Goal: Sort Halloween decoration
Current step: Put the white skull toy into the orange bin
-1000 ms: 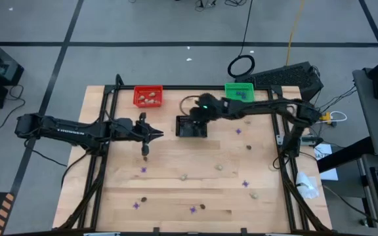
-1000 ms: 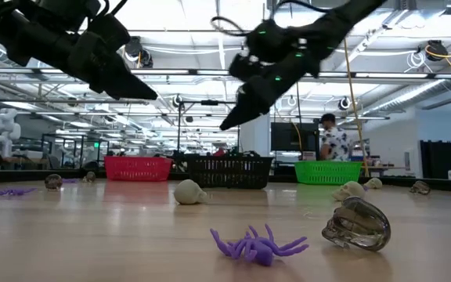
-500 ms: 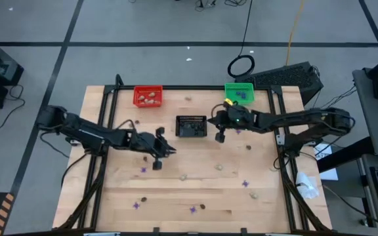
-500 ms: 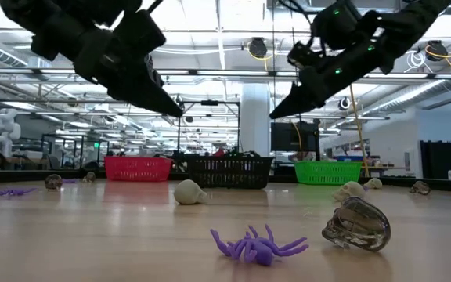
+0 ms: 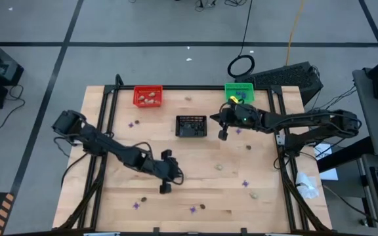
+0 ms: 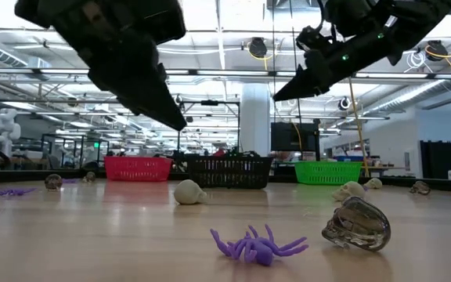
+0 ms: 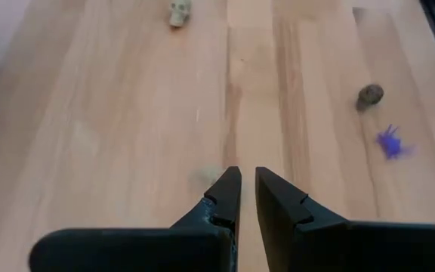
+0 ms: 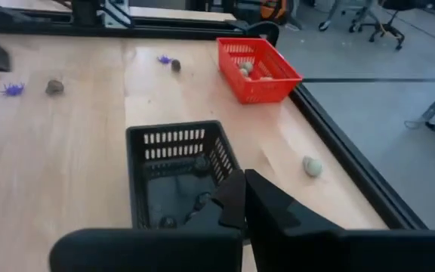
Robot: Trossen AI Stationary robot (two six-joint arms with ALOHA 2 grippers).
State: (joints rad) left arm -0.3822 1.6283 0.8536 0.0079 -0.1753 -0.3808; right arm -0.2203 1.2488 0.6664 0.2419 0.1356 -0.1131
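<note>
Caught mid-sort: left gripper (image 5: pixel 165 188), fingers slightly parted and empty, reached lower centre toward scattered Halloween decoration (image 5: pixel 193 210); right gripper (image 5: pixel 222 136) clenched empty beside the black basket (image 5: pixel 191 126). Next, likely: descending over one trinket.

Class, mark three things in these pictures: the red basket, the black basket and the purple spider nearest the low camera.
red basket (image 5: pixel 147 96), high view, on the middle of its inside.
black basket (image 8: pixel 174 145), right wrist view, on its near slotted wall.
purple spider (image 6: pixel 255 245), low view, on its body.
</note>
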